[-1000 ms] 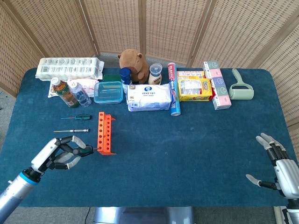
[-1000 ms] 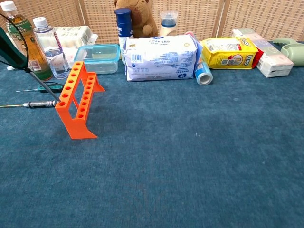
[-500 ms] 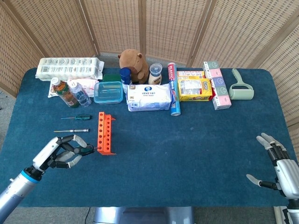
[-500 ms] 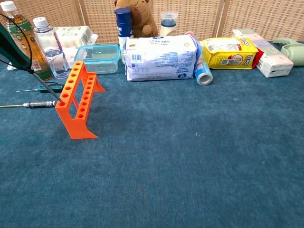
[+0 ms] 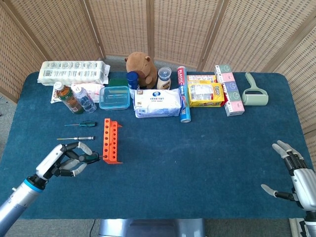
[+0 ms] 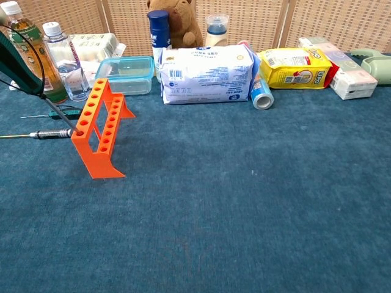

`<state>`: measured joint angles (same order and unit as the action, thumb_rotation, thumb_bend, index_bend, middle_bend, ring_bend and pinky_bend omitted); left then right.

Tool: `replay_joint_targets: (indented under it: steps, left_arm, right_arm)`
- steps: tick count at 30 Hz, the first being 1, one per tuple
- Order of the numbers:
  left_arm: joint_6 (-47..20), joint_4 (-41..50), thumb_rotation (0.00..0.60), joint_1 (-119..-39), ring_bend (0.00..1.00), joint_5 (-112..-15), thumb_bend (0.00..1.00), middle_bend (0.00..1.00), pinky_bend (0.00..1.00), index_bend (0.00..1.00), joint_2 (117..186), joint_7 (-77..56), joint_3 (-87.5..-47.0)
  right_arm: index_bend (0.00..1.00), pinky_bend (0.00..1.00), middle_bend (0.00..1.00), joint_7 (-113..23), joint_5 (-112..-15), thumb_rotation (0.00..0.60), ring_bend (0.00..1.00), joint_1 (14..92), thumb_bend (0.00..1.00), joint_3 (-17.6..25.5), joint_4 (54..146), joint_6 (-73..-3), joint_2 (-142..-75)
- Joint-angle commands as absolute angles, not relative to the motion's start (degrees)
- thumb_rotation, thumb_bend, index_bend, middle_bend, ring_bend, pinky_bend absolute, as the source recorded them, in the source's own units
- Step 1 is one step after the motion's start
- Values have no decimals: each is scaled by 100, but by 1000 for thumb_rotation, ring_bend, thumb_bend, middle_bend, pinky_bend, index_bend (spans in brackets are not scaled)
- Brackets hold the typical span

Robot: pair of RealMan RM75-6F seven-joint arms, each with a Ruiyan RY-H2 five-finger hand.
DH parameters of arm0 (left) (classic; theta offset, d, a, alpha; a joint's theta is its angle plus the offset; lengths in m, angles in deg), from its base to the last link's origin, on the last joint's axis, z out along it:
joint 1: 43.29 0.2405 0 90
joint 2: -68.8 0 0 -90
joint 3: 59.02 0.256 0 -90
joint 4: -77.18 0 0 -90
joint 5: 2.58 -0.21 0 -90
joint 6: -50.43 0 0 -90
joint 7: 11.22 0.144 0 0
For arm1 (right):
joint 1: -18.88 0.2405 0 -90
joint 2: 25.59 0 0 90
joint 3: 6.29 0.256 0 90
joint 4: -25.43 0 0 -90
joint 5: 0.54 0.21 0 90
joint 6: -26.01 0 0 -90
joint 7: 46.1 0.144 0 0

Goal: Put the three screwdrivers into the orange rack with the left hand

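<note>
While left hand (image 5: 66,162) grips it, green screwdriver (image 6: 17,65) slants, tip at orange rack (image 6: 99,127)

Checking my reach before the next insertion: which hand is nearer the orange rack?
Left. The left hand holds a screwdriver right beside the orange rack; the right hand rests open, far across the table.

Held screwdriver (image 6: 18,64) handle cropped by chest view's left edge.

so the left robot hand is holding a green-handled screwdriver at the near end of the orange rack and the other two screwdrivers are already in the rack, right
Not quite. The other two screwdrivers lie on the table left of the orange rack, as the head view shows. The left robot hand does hold a green-handled screwdriver at the rack's near end.
</note>
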<state>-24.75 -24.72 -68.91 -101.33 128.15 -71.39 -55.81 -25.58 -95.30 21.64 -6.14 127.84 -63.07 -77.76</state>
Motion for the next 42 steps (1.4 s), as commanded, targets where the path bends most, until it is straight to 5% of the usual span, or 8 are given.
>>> replay_joint_targets:
  steps: [1, 17, 42]
  left_arm:
    - [-2413, -2413, 600, -6910, 1000, -10040, 418, 972, 1000, 609, 12870, -7246, -5587]
    - [-1831, -2004, 600, -7132, 1000, -9536, 418, 972, 1000, 609, 13248, -7490, -5709]
    - [-1917, -1340, 600, -7093, 1000, -9639, 418, 972, 1000, 609, 13849, -7850, -5648]
  right_arm:
    - [71, 0, 28, -2552, -9530, 600, 0, 2161, 19, -615, 12783, -6311, -7774]
    - [71, 0, 28, -2555, -9515, 600, 0, 2170, 19, -611, 12783, -6285, -7776]
    - [71, 0, 29, -2459, -9504, 600, 0, 2167, 20, -600, 12758, -6302, -7748]
